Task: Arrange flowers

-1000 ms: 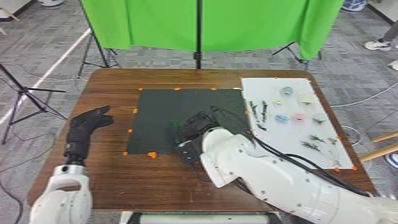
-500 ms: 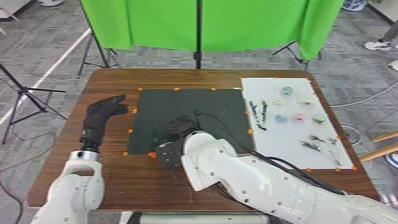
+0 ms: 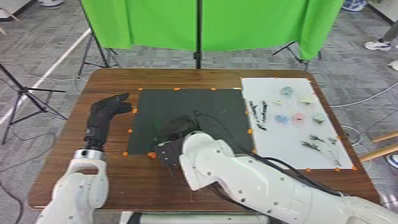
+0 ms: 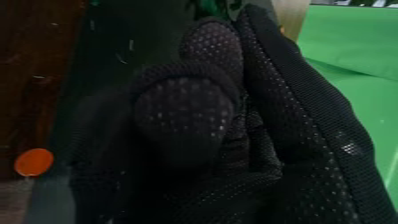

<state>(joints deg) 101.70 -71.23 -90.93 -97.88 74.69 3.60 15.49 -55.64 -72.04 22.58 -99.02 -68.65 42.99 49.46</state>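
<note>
Over the dark mat (image 3: 162, 102) at mid-frame, the right hand grips the green thing; best ease it gently down. Left hand (image 3: 107, 109) relaxed, empty.

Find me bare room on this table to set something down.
The dark mat is bare beyond the right hand; so is the brown table between the mat and its far edge. The white sheet is crowded with flowers and stems.
</note>
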